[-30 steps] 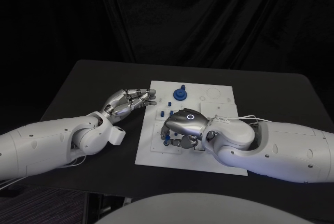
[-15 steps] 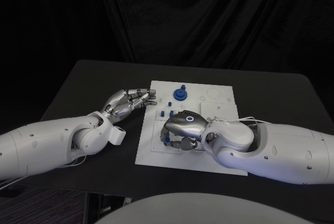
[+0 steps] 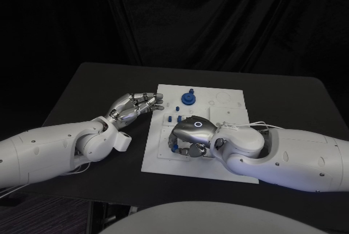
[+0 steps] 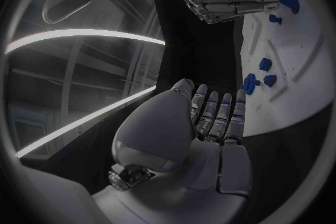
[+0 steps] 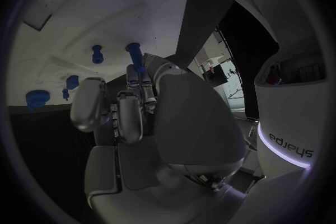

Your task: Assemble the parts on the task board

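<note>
Black table (image 3: 87,88) bearing the white task board (image 3: 164,158), a flat rectangular plate with shallow outlined recesses (a ring is faintly marked near its far right corner).

Right arm, reaching across the board's near half; the right hand (image 3: 190,138) is curled palm-down over the middle of the board. In the right wrist view its fingers (image 5: 129,115) are bunched beside a blue peg-like part (image 5: 134,55), which stands at the fingertips. The contact is hidden by the fingers, so whether the part is pinched or merely touched cannot be told.

Left arm, lying along the table to the board's left; the left hand (image 3: 134,107) hovers at the board's left edge, fingers together and loosely bent, holding nothing.

Parts, all blue plastic: a round knobbed gear-like piece (image 3: 189,98) seated at the far middle of the board, and a cluster of small pegs (image 3: 174,119) just beyond the right hand; the left wrist view shows several more small blocks (image 4: 266,64) lying apart on the white surface.

Step in hand, as judged: seating a small peg in its hole. It would go best with the peg kept upright and lowered straight, the fingertips pressing lightly from above, and the left hand steadying the board's edge so the plate does not slide.
</note>
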You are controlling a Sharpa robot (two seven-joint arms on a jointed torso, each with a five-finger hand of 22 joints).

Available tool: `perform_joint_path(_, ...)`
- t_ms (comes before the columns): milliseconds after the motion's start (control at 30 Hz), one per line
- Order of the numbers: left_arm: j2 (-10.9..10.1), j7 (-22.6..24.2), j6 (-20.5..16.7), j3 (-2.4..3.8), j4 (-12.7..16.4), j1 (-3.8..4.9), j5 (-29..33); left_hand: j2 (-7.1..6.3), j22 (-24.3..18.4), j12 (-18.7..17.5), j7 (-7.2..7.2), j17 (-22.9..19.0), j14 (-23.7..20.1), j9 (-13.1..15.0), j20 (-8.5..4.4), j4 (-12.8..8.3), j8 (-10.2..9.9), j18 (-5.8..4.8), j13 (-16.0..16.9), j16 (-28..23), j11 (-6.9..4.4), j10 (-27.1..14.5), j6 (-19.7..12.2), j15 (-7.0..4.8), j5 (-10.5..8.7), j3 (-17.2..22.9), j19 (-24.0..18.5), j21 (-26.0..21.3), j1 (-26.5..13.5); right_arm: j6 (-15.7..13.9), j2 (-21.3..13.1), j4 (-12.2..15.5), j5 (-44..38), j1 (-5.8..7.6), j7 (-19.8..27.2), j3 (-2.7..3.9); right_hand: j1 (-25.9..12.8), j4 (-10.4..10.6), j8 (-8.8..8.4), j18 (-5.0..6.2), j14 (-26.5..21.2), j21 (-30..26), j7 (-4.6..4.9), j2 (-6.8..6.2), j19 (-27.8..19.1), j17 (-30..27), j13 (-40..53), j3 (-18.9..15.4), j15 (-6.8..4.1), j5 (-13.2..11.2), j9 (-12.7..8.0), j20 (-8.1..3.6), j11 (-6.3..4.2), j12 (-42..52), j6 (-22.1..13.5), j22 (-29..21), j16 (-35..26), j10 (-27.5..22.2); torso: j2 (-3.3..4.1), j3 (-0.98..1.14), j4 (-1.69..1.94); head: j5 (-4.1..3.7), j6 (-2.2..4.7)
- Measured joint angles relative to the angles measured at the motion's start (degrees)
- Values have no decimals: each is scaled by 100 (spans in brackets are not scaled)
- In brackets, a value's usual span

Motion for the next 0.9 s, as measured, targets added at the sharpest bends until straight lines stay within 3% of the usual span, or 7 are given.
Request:
perform_joint_path(67,1,0,2,0,-2,-1,0,0,0,0,0,0,0,0,0,0,0,0,0,0,0,0,0,0,0,0,0,0,0,31,6,-5,-1,-7,-5,3,-96,49,-117,0,1,-75,20,-21,-42,-14,11,-47,60,-113,-51,42,16,-71,-187,0,-15,-147,-1,1,-1,0,0)
perform_joint_path(200,3,0,5,0,-6,-3,0,0,0,0,0,0,0,0,0,0,0,0,0,0,0,0,0,0,0,0,0,0,0,118,17,-25,-2,-43,-14,-12,-279,181,-439,0,1,-295,-90,-111,-165,-150,-76,-198,225,-430,-236,165,231,-320,-799,0,-120,-775,-2,0,-2,8,0)
perform_joint_path(367,3,0,11,0,-9,-6,0,0,0,0,0,-1,0,0,0,0,0,1,0,0,0,0,0,0,0,0,0,0,0,176,19,-43,-2,-50,-20,-12,-315,283,-458,0,-25,-423,-261,-120,-224,-224,-91,-653,276,-690,-485,224,317,-367,-1357,0,-148,-1372,-2,1,-3,10,0)
perform_joint_path(533,-1,0,14,0,-12,-9,0,0,0,0,0,-1,0,0,0,0,0,1,0,0,0,0,0,0,0,0,0,0,0,165,-49,-23,-1,-52,-18,-9,-232,489,-458,-1,-84,-625,-385,-120,-286,-318,-91,-947,280,-754,-712,244,361,-309,-1849,0,-212,-1776,-1,2,-3,12,0)
perform_joint_path(700,-11,0,14,0,-10,-12,0,0,0,0,0,-1,0,0,0,2,0,1,0,0,0,0,0,0,0,2,0,0,0,56,-306,107,28,-40,1,10,-99,592,-428,0,-109,-693,-356,-132,-327,-362,-80,-1015,255,-754,-736,244,359,-198,-1707,0,-249,-1877,1,5,0,32,0)
perform_joint_path(800,-28,0,14,0,2,-15,0,0,0,0,0,-1,0,0,0,16,0,1,0,0,0,0,0,0,0,16,0,0,0,-100,-560,228,120,64,31,20,39,631,-318,0,-110,-666,-220,-56,-327,-324,-15,-976,254,-602,-733,244,340,12,-1491,0,-247,-1847,2,5,1,48,0)
perform_joint_path(900,-45,0,14,-1,7,-15,0,0,0,0,0,-1,0,0,0,16,0,1,0,0,0,0,0,0,0,16,0,0,0,-276,-814,359,269,222,73,33,122,622,-256,0,-92,-596,-161,-33,-313,-293,25,-966,272,-490,-732,258,329,174,-1331,0,-208,-1735,1,5,0,49,0)
